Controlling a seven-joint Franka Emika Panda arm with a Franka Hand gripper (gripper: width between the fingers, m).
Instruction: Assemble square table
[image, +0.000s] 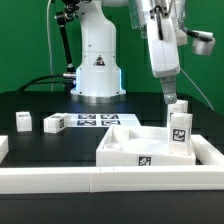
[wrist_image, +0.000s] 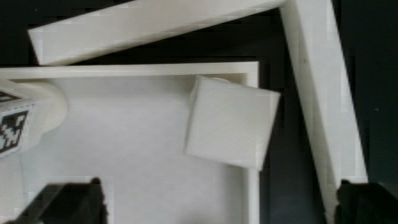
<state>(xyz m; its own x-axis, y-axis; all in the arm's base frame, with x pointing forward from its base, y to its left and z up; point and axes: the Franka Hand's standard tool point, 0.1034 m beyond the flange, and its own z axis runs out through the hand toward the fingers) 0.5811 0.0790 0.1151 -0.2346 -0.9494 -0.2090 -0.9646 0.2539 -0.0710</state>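
Two small white plastic leg blocks with black-and-white tags lie loose on the black table at the exterior view's left, mid-height: one leg block (image: 23, 121) and a second leg block (image: 53, 123) just beside it, near the marker board (image: 95, 120). The large white plastic square tray-like tabletop (image: 125, 146) sits in the lower right of that view, against the long plain white border rails (image: 60, 180). An upright tagged leg (image: 180, 132) stands at its right corner; whether it is seated I cannot tell. The wrist view shows a plain white block (wrist_image: 231, 120) on the tray floor near a corner and a tagged piece (wrist_image: 15, 115) at the picture's edge. The gripper (image: 172, 97) hovers just above the upright leg with its fingertips (wrist_image: 71, 200) spread wide, pinching nothing. I judge the work well short of done, with the two loose legs at least left to fetch and fit.
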